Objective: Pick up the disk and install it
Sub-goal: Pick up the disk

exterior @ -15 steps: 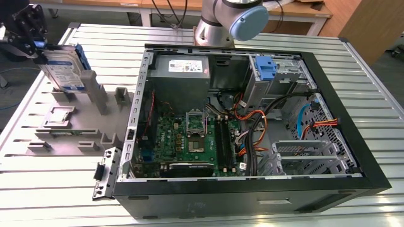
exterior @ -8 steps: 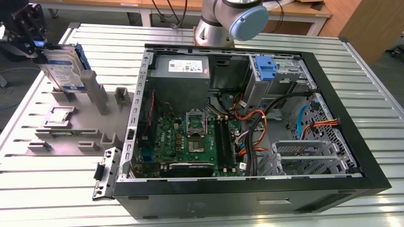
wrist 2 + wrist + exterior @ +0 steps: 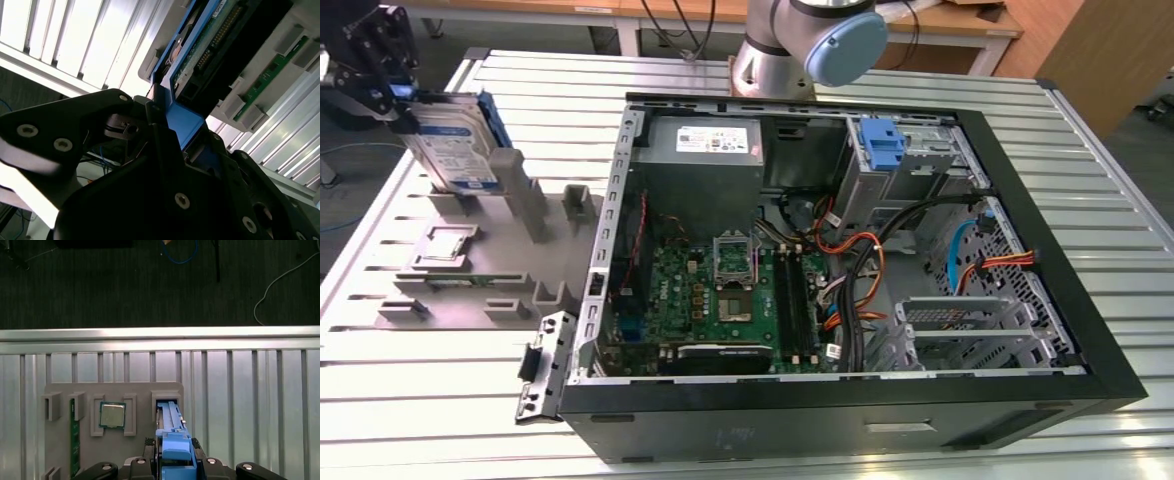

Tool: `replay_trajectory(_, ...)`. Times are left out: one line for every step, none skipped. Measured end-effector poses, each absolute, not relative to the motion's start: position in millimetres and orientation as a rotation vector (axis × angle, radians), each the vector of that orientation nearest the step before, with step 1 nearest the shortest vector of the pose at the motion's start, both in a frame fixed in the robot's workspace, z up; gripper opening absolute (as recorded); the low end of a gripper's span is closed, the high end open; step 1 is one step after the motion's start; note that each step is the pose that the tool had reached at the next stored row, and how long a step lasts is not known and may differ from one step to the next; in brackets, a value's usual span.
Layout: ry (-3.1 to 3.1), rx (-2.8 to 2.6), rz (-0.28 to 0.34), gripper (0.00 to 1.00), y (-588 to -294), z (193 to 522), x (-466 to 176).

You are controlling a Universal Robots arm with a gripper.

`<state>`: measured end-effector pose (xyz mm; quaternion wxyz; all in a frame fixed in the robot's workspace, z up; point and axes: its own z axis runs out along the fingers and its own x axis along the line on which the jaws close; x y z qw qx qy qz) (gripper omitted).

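Observation:
The disk (image 3: 451, 140), a silver-grey drive in a blue carrier, stands on edge above the grey fixture tray (image 3: 467, 270) at the exterior view's left. My gripper (image 3: 398, 98) is at its upper end, shut on the blue carrier. In the first wrist view the disk (image 3: 171, 425) shows edge-on, running from my gripper (image 3: 175, 462) to the tray's slot (image 3: 166, 399). In the second wrist view my fingers (image 3: 155, 125) clamp the carrier of the disk (image 3: 210, 45). The disk's lower end still sits in the slot.
An open computer case (image 3: 854, 395) lies to the exterior view's right, with a blue bracket (image 3: 883, 145) in its upper bay and a metal drive cage (image 3: 967, 325) lower down. A processor (image 3: 112, 415) and a memory stick (image 3: 74, 440) rest in the tray. The table edge (image 3: 160, 334) lies beyond it.

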<state>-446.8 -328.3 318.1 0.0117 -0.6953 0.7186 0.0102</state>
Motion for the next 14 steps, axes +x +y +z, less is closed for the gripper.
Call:
replay_trajectory(2.241, -2.168, 0.032, 0.36, -328.3, 318.7, -446.8)
replay_trajectory(2.241, -2.168, 0.032, 0.36, -328.3, 319.5, -446.8)
replay_trajectory(2.241, -2.168, 0.032, 0.36, -328.3, 320.3, -446.8)
replay_trajectory(2.241, -2.168, 0.032, 0.36, -328.3, 320.8, -446.8)
replay_trajectory(2.241, -2.168, 0.031, 0.36, -328.3, 321.2, -446.8)
replay_trajectory(2.241, -2.168, 0.032, 0.36, -328.3, 321.9, -446.8)
replay_trajectory(2.241, -2.168, 0.032, 0.36, -328.3, 322.5, -446.8)
replay_trajectory(2.241, -2.168, 0.032, 0.36, -328.3, 323.0, -446.8)
replay_trajectory(2.241, -2.168, 0.031, 0.36, -328.3, 323.4, -446.8)
replay_trajectory(2.241, -2.168, 0.031, 0.36, -328.3, 323.5, -446.8)
replay_trajectory(2.241, -2.168, 0.031, 0.36, -328.3, 323.9, -446.8)
replay_trajectory(2.241, -2.168, 0.032, 0.36, -328.3, 324.4, -446.8)
replay_trajectory(2.241, -2.168, 0.032, 0.36, -328.3, 325.0, -446.8)
replay_trajectory(2.241, -2.168, 0.032, 0.36, -328.3, 325.4, -446.8)
